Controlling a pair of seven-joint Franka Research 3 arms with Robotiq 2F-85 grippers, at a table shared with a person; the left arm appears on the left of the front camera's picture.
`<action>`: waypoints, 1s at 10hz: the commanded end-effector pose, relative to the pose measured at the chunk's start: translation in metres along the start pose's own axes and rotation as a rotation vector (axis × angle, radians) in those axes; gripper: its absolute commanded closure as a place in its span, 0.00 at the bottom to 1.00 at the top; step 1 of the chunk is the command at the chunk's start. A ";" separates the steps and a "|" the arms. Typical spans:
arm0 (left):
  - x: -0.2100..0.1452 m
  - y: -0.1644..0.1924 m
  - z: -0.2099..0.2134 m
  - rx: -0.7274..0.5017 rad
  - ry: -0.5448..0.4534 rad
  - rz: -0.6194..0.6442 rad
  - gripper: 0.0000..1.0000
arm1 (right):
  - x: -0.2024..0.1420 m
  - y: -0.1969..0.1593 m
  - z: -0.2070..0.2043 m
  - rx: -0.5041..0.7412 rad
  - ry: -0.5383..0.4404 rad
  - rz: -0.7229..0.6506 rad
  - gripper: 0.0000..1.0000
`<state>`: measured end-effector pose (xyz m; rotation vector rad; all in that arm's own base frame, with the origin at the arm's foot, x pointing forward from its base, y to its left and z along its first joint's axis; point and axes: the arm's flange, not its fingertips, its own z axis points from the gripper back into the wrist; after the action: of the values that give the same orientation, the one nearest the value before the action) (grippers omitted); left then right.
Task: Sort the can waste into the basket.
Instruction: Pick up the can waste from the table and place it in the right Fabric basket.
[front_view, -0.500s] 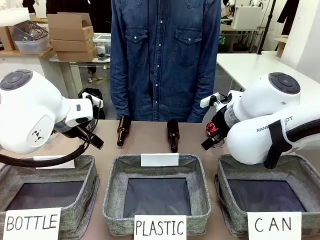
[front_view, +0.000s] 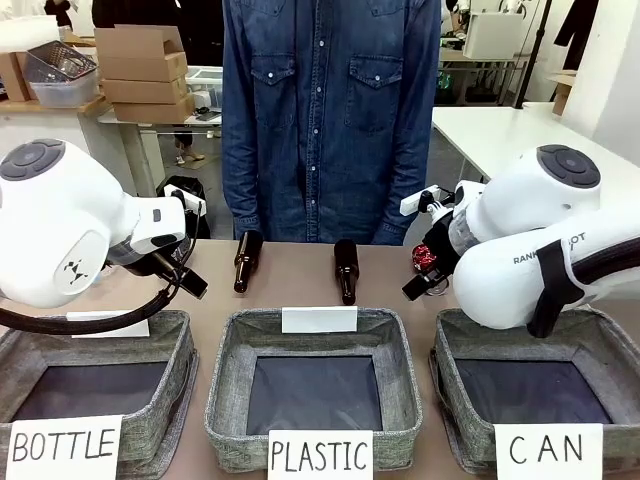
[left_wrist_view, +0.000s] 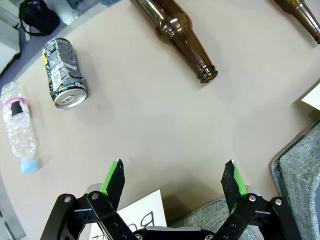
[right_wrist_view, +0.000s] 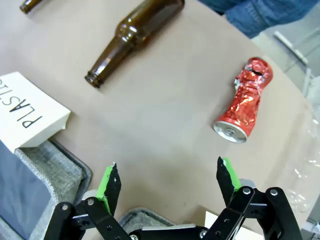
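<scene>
Three grey baskets line the near edge of the table. Yours is on the right, the basket with the white card reading CAN. It sits right under your right arm, so a drop there looks like a short swing. No can lies on the dark lining you can see, though the arm covers the basket's far rim.

Just above that rim hangs your right gripper, fingers spread wide and holding nothing. Across the table, your left gripper hovers over the basket marked BOTTLE, equally wide and equally empty.

Now the cans, both on their sides on the bare table, apart from either gripper. The red can is crushed and twisted, its silver end turned toward your right fingers. That's probably your nearest pick, and the crumpled waist may sit unevenly between the pads. The black-and-silver can lies out toward the table's edge on the left arm's side, with a clear plastic bottle just beside it, so mind you don't nudge that one.

Between the two cans lie two brown bottles, necks toward you. They aren't yours to sort. In the front view the right arm hides most of the red can. Something clear at the right wrist view's edge is too faint to name.

Beyond it all a person stands at the far side, hands out of sight.
</scene>
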<state>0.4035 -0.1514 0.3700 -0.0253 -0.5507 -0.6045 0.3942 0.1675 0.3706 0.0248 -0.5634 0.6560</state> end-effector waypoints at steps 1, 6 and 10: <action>0.000 0.000 0.000 0.000 0.000 0.000 0.00 | 0.000 0.000 0.000 0.000 0.000 -0.001 0.00; 0.004 -0.007 0.041 -0.042 0.018 0.042 0.00 | -0.001 -0.009 0.045 0.025 -0.018 -0.086 0.00; -0.035 -0.053 0.171 -0.108 -0.133 -0.117 0.00 | -0.051 0.002 0.165 -0.073 -0.162 -0.027 0.00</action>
<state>0.3094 -0.1701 0.5282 -0.1186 -0.6348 -0.7162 0.3406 0.1260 0.5277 0.0218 -0.7460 0.5697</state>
